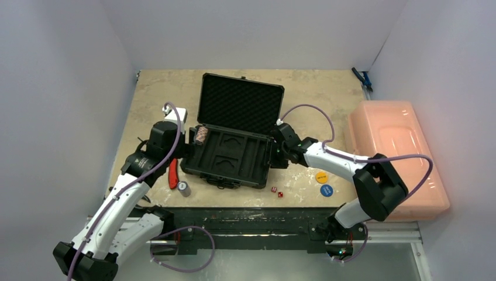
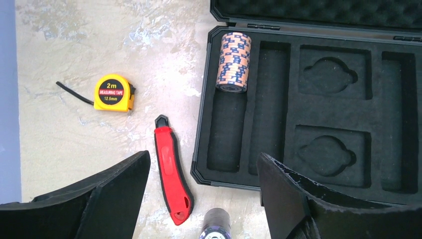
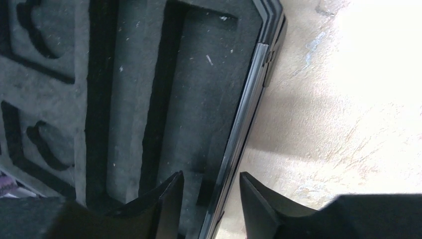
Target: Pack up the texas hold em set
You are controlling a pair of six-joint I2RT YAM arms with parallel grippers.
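My left gripper hangs spread wide over the briefcase corner. My right gripper straddles its right wall; whether it is pinching, I cannot tell.

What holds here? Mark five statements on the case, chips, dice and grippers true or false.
1. The black hard foam-lined case stands open. True.
2. The orange-and-blue striped chip stack lies on the beige table. False: it lies in the case's leftmost slot.
3. The two red dice sit in the case. False: they lie on the table before it.
4. The left gripper holds the red-handled knife. False: open and empty; the knife lies on the table.
5. The right gripper straddles the case's right wall. True.
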